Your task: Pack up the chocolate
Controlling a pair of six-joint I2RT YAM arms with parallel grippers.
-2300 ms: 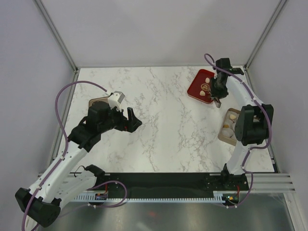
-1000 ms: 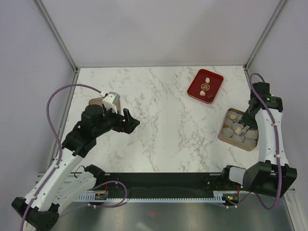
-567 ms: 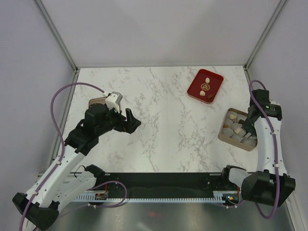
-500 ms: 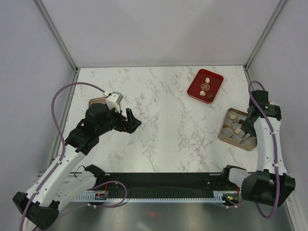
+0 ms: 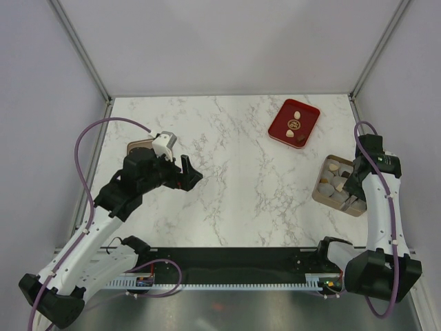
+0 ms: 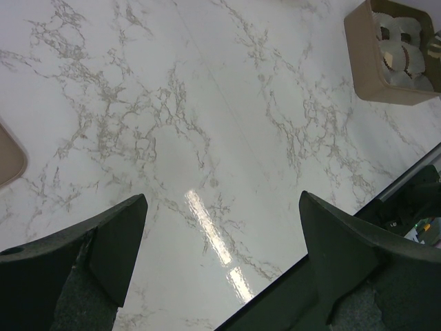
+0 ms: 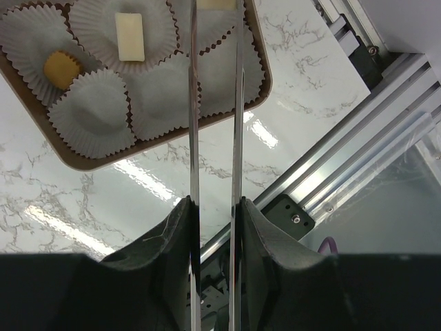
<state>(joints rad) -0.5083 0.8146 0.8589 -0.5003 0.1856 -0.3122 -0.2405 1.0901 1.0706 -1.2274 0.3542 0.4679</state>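
The tan box [image 5: 321,187] holds paper cups with chocolates, seen in the right wrist view [image 7: 83,157] with a cream bar [image 7: 129,36] and a yellow-brown lump [image 7: 58,69]. My right gripper [image 5: 352,192] hangs over the box. Its thin metal blades [image 7: 216,14] are closed on a cream chocolate [image 7: 217,3] at the frame's top edge, above a paper cup. The red tray [image 5: 281,128] holds two cream lumps [image 5: 296,114] and a dark one [image 5: 302,141]. My left gripper [image 5: 187,172] is open and empty above the bare table [image 6: 220,227].
A tan lid [image 5: 138,146] lies under the left arm and shows at the left wrist view's edge [image 6: 10,155]. The box also shows in the left wrist view [image 6: 386,89]. The metal frame rail [image 7: 358,172] runs close beside the box.
My right gripper left the red tray and swung over to the tan box, then shifted slightly toward its near side. The left arm has hardly moved.
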